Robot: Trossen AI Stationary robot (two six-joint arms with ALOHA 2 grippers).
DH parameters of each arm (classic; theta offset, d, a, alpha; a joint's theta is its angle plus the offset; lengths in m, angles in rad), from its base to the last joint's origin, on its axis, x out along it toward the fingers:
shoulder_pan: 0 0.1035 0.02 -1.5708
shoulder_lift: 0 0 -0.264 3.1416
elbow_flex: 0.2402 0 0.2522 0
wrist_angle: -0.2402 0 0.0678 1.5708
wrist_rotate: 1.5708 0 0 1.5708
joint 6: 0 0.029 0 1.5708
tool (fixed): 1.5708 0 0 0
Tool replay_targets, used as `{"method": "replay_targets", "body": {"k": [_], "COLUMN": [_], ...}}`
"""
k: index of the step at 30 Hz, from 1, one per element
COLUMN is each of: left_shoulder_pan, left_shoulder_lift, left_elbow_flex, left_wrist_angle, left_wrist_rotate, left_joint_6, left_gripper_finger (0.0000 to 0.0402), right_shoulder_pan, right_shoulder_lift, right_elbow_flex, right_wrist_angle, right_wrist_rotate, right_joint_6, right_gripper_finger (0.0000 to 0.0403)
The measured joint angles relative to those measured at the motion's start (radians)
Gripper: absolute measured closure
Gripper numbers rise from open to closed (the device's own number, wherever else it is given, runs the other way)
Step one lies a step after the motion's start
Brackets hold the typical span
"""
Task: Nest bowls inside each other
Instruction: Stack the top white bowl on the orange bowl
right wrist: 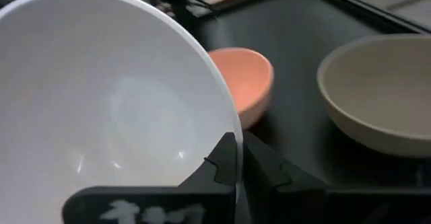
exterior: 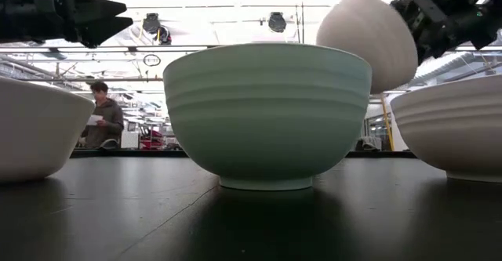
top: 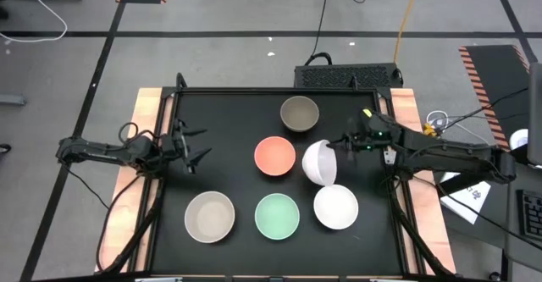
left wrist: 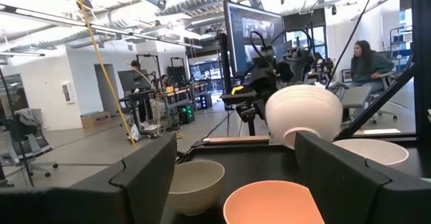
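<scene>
While pinched narrowly shut on the rim of the white bowl, as the right claw is now, with that bowl hanging clear of the table and tipped steeply, mouth turned back toward the claw, hold the pinch firm; a smooth rim gripped at one spot probably swings or slips under a quick turn. Level the bowl first, rolling the wrist slowly until the mouth faces up; lowering it tilted would likely catch a rim and tip the bowl underneath. Choose the target by nearness: second white bowl upright, near the claw on the side toward the table's front edge; salmon bowl just past the held bowl, on its far side from the claw; dark bowl farther off toward the table's back; mint bowl and beige bowl beyond, well apart. Centre over the chosen bowl before descending; come straight down; release only once seated, since similar sizes leave little slack. Leave the left claw as it is, fingers spread wide, empty, across the table from the right claw, well apart from every bowl.
</scene>
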State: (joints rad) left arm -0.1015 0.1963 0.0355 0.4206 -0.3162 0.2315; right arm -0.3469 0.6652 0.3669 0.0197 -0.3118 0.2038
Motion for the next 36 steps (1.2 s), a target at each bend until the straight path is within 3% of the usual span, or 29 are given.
{"method": "replay_targets", "body": {"k": [9,16,26,36], "left_shoulder_pan": [0.0,0.0,0.0,0.0], "left_shoulder_lift": [0.0,0.0,0.0,0.0], "left_elbow_flex": [0.002,0.002,0.002,0.002], "left_wrist_angle": [-0.004,-0.008,-0.012,-0.024], "left_wrist_rotate": [0.0,0.0,0.001,0.001], "left_joint_6": [-0.015,-0.025,-0.03,-0.05], "left_gripper_finger": [0.0098,0.0099,0.0103,0.0101], "right_shoulder_pan": [0.099,0.108,0.109,0.105], "right_shoulder_lift": [0.081,0.162,0.307,0.37], "right_elbow_flex": [-0.013,-0.013,-0.012,0.057], "right_wrist_angle": [0.298,0.323,0.53,0.52], "right_wrist_rotate": [-0.008,-0.007,-0.034,-0.034], "right_joint_6": [0.005,-0.018,-0.079,-0.124], "right_gripper_finger": [0.0403,0.0403,0.0403,0.0403]}}
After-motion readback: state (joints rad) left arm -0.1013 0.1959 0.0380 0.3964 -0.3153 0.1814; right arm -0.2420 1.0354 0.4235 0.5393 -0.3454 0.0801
